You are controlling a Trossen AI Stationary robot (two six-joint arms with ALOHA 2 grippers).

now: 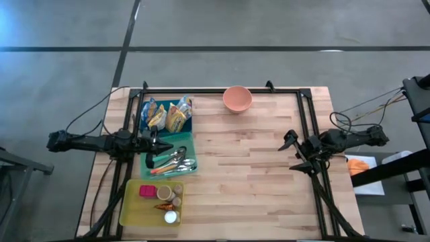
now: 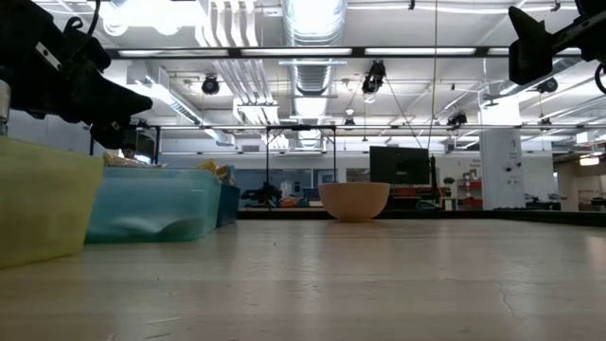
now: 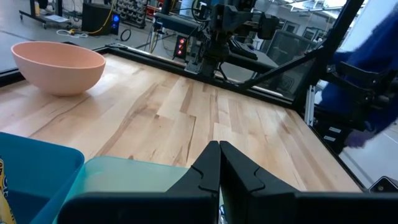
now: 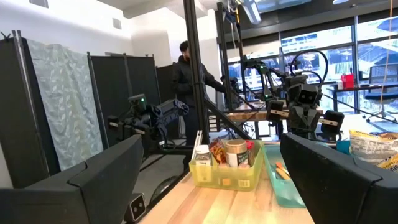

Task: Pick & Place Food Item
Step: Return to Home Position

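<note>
**A:** Food first. Where is it?

**B:** All binned. Spice cans point(image 1: 168, 198) stand in the yellow bin point(image 1: 129, 205), a red can point(image 1: 147, 191) among them. Snack packets point(image 1: 168, 115) lie in the dark blue bin point(image 1: 189, 127). Nothing loose on the table point(image 1: 255, 188).

**A:** How would they handle?

**B:** My guess: cans are light, stiff and smooth-sided, liable to slip or tip. Take one round the body, below the lid, from above. Packets are soft and crinkly, contents crushable. Pinch a sealed edge, gently.

**A:** Other containers?

**B:** Light blue bin point(image 1: 189, 140), between the other two. It holds spoons point(image 1: 178, 159), some silver, one with an orange handle, plus a dark utensil. Cannot make out a green one. Pink bowl point(image 1: 237, 99) at the far edge, well apart from the bins, nothing showing in it.

**A:** Grippers?

**B:** Left gripper point(image 3: 219, 158) hangs over the light blue bin, near its border with the dark blue one. Fingers pressed together, nothing between them. Right gripper point(image 1: 290, 150) is at the table's right side, well clear of the bins, fingers spread wide, empty.

**A:** Job status?

**B:** Sorting looks done. What remains, I judge, is keeping both arms at rest.
</note>
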